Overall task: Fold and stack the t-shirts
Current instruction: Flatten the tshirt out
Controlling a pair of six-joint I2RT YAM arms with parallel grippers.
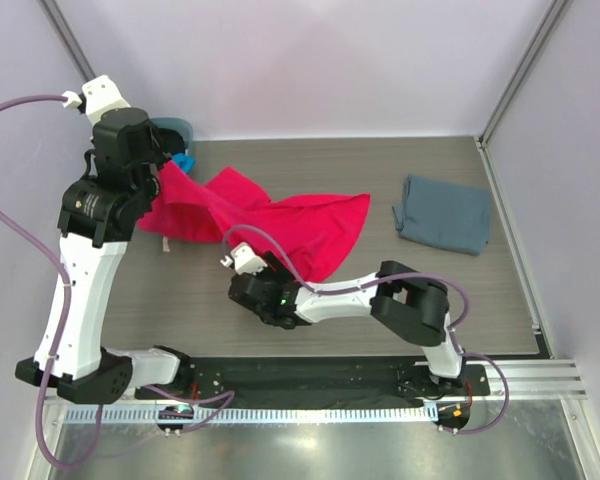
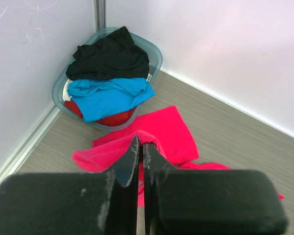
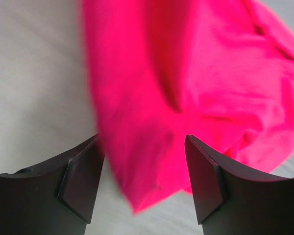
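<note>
Low in the overhead frame, the right end effector [image 3: 142, 142] hangs with its two dark fingers spread apart. The blurred edge of a red-pink t-shirt [image 1: 300, 225] shows between them. This bright, soft shirt lies crumpled across the middle of the wood-grain tabletop [image 1: 180, 300]. At right centre, well apart, one slate grey-blue t-shirt [image 1: 443, 213] lies folded into a neat rectangle. At upper left, the left end effector [image 2: 140, 142] is clamped on a raised fold of the red-pink t-shirt. In the far upper-left corner sits one rounded, translucent plastic basket [image 2: 157, 55] holding three bunched shirts: a black t-shirt [image 2: 110, 56] on top, a bright blue t-shirt [image 2: 110, 95] beneath, and a red t-shirt [image 2: 112, 119] lowest. Five shirts in all.
</note>
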